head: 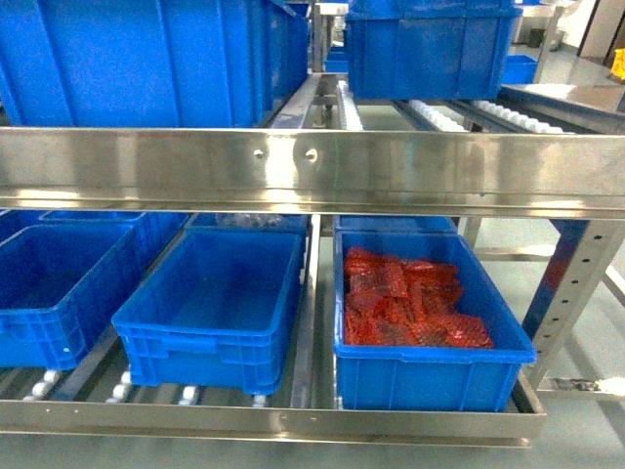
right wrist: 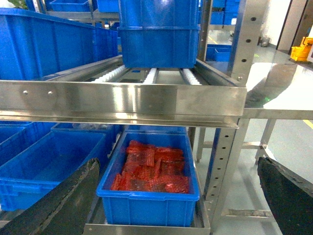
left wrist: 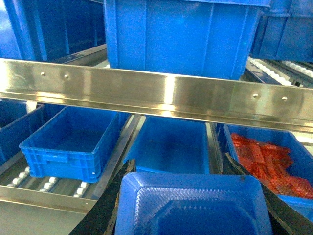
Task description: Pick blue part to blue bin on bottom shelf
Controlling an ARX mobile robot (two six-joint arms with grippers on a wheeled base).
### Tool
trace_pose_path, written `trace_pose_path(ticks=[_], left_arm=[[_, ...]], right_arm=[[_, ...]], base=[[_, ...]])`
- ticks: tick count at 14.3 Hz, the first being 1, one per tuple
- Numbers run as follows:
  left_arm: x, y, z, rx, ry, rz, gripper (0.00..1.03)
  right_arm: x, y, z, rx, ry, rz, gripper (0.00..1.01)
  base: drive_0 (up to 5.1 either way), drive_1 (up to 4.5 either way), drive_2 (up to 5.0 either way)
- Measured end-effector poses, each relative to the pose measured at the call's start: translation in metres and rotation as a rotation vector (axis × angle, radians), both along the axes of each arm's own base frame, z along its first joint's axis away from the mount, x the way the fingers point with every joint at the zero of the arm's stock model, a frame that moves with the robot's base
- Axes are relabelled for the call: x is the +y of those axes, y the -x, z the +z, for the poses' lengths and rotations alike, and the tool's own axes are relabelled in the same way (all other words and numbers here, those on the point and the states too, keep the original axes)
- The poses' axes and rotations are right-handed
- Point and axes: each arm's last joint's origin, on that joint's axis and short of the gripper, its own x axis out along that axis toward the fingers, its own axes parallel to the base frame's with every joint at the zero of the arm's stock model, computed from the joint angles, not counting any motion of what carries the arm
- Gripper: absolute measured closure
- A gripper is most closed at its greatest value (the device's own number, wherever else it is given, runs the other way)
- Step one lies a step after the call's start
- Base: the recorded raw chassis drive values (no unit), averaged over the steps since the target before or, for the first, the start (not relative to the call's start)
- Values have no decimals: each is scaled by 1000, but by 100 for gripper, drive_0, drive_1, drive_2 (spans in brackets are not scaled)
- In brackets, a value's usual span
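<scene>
The blue part (left wrist: pixel 195 205), a blue piece with a ribbed, stepped face, fills the bottom of the left wrist view. My left gripper (left wrist: pixel 180 166) is shut on it, one black finger (left wrist: pixel 105 205) on each side. Straight beyond it sits the empty blue bin (left wrist: pixel 171 144) (head: pixel 220 303) on the bottom shelf (head: pixel 273 420). My right gripper (right wrist: pixel 177 164) is open, with nothing between its fingers (right wrist: pixel 58 200), and faces the tote of red packets (right wrist: pixel 151 171). Neither gripper shows in the head view.
Another empty blue tote (head: pixel 59 283) (left wrist: pixel 73 142) stands left of the bin, and the red-packet tote (head: pixel 430 313) to its right. The upper shelf's steel lip (head: pixel 312 171) crosses above, carrying more totes (head: pixel 430 49). A steel table (right wrist: pixel 283 93) stands right of the rack.
</scene>
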Motion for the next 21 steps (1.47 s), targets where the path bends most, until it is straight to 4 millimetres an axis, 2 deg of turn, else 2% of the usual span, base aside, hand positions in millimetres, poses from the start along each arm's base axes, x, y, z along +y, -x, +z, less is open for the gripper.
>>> trace_pose_path(ticks=[21], left_arm=[[0, 0, 0, 1, 0, 1, 59]], right_arm=[[0, 0, 0, -1, 0, 0, 3]], base=[[-499, 238, 238]])
